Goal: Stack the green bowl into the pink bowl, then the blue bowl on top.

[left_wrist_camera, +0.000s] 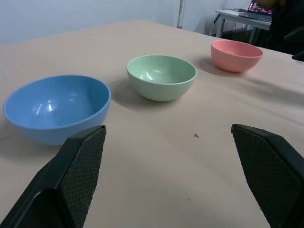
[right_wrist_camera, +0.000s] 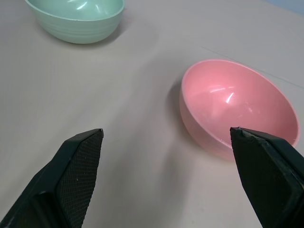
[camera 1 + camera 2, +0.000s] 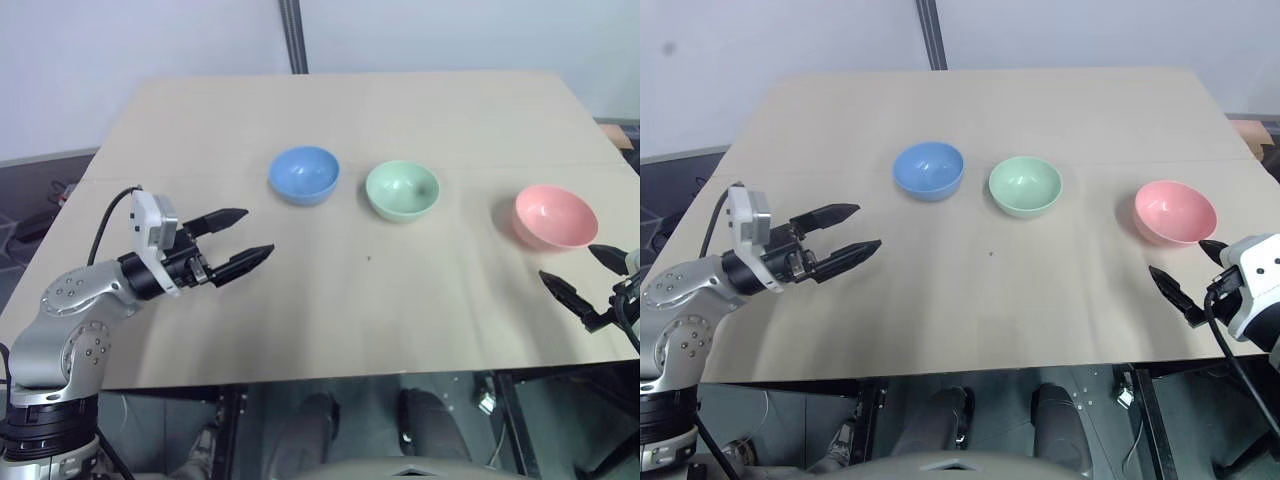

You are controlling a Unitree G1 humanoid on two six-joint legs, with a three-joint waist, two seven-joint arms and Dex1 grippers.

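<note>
Bowls stand in a row on the bench (image 3: 200, 330) in the head view: blue bowl (image 3: 304, 175) ahead of the left pincer (image 3: 240, 238), green bowl (image 3: 402, 190) beyond it, pink bowl (image 3: 555, 216) just ahead of the right pincer (image 3: 588, 272). Both pincers hang apart, empty. Left wrist view: blue bowl nearest its fingers, green bowl next. Right wrist view: pink bowl close. Stacking seems unstarted; the next move calls for gripping the pink bowl's rim.
</note>
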